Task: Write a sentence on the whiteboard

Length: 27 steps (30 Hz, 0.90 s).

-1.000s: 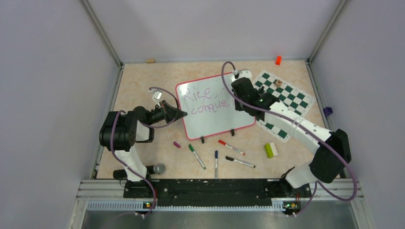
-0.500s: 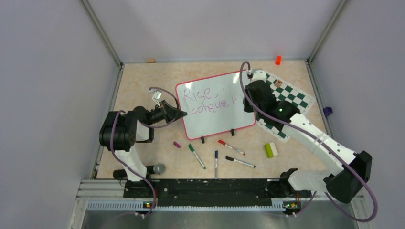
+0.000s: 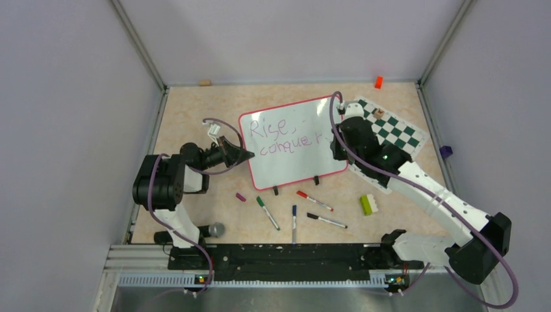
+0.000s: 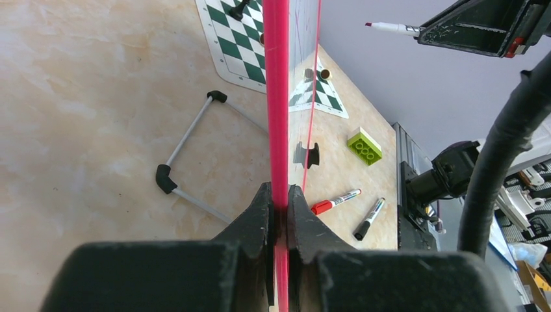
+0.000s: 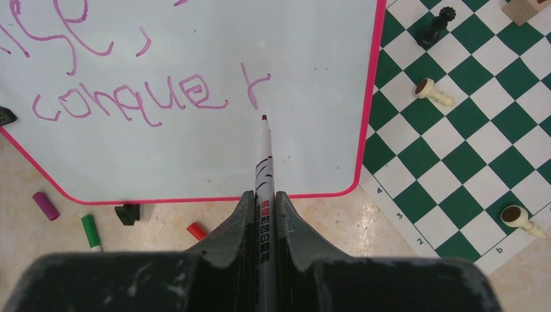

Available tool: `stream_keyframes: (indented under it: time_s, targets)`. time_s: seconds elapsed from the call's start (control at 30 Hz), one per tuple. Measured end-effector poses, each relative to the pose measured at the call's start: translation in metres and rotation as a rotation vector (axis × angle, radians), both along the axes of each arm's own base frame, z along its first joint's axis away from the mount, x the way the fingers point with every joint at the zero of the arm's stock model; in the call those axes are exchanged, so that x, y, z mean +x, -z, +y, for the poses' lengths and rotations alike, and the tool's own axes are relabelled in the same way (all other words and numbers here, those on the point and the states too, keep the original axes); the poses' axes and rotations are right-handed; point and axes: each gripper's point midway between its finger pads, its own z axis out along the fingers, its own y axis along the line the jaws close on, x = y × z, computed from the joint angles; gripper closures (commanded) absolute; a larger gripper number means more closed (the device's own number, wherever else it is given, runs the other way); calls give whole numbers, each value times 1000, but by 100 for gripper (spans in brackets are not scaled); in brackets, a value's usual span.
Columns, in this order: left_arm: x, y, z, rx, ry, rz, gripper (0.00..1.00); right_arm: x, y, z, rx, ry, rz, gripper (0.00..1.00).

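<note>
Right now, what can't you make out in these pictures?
Left wrist: the whiteboard is edge-on, writing unseen.
Right wrist: the frame's edge cuts the sentence's first word.
Top external: the right arm covers the marker's back end.
Any view: whether the marker's tip touches the board.

Left gripper [image 4: 280,195] clamps the whiteboard [image 4: 275,97] rim between its fingers, arm folded. Right gripper [image 5: 263,198] pinches a marker [image 5: 265,162] pointing straight ahead, arm stretched forward.

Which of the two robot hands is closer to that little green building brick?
Right. The right fingers, holding a marker, hover at the whiteboard's right edge, up-table from the green brick; the left fingers clamp the board's left edge.
</note>
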Motion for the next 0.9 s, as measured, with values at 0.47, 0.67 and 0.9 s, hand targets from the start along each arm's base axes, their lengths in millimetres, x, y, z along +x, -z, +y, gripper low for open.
stream_keyframes:
  time_s: [0.47, 0.67, 0.9]
  targets:
    - [1, 1, 0, -28, 23, 12, 100, -47, 15, 49, -43, -86, -28, 100]
    - [0, 1, 0, -26, 14, 6, 100, -49, 20, 55, -43, -61, -39, 100]
    - [-3, -2, 2, 8, -19, -17, 100, -52, 30, 57, -49, -60, -42, 100]
